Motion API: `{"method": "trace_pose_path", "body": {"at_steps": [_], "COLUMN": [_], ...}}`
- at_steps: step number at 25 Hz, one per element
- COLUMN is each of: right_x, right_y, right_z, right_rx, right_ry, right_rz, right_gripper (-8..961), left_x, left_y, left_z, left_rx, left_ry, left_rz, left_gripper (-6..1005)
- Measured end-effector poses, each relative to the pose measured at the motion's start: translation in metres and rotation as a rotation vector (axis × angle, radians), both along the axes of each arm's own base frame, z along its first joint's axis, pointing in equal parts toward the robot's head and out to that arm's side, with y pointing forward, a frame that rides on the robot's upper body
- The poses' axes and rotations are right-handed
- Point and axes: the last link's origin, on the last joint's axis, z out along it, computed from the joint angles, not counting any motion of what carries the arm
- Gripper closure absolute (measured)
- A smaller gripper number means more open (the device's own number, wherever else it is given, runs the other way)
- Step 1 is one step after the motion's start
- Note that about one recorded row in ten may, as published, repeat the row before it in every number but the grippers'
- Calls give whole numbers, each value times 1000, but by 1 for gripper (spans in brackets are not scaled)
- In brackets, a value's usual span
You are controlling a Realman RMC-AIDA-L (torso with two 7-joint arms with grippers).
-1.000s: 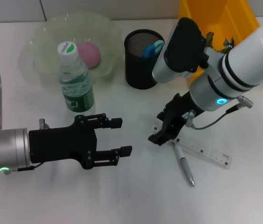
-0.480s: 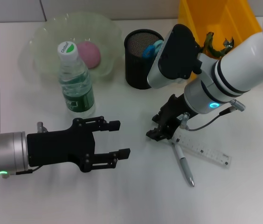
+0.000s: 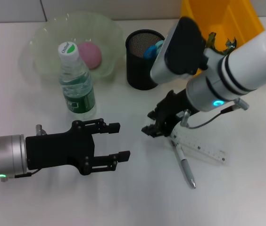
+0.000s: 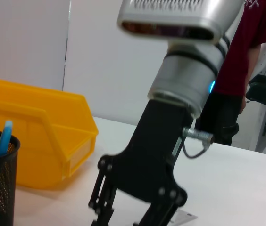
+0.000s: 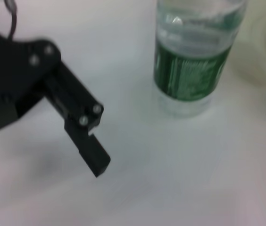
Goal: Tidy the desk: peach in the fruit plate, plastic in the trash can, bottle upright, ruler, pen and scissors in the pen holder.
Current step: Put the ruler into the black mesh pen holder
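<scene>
You see a pink peach [image 3: 90,53] in the pale green glass plate [image 3: 43,37], a clear green-labelled bottle [image 3: 75,84] upright beside it, and a clear ruler [image 3: 203,151] touching a silver pen [image 3: 185,165] on the white desk [image 3: 137,197].

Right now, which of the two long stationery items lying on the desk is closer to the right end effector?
The transparent ruler: its upper end is held in the right end effector. The pen lies farther off.

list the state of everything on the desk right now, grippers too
bottle: upright, cap on
peach: in the fruit plate
pen holder: upright, blue-handled item inside
ruler: flat on the desk
pen: flat on the desk, one end by the ruler
yellow bin: upright, open top
left tool: open, empty, hovering over the desk
right tool: low by the ruler end, holding it
</scene>
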Motion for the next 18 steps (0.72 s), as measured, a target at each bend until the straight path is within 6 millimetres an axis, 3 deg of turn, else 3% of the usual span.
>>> {"method": "trace_pose_path", "body": {"at_steps": [2,3,4,5,6,8,16,18], "right_x": [-3,-7,-7,-12,-12,-19,-18,-20], "right_y": [1,4,4,4,4,3,8,11], "right_z": [7,22,22,37,37,56,89,102], "right_rx": [16,46,46,71,71,101,191,238], "right_ry": [19,61,61,123,123,224,364,470], "right_rz": [1,-4,-4,-4,-4,10,27,48], "right_gripper": [562,562,562,562,562,562,563,563], "left_x": [-1,-1,-1,-2,-2,-2,-3,-3], "left_y": [-1,-1,-1,-2,-2,-3,-3,-2], "left_z": [1,1,1,2,2,2,4,4], "left_rx": [-1,-1,-1,-2,-2,-2,-6,-6], "left_ry": [-1,-2,-2,-2,-3,-5,-7,-8], "left_rz": [2,2,2,2,2,4,8,7], "left_gripper": [274,274,274,274,274,274,274,274]}}
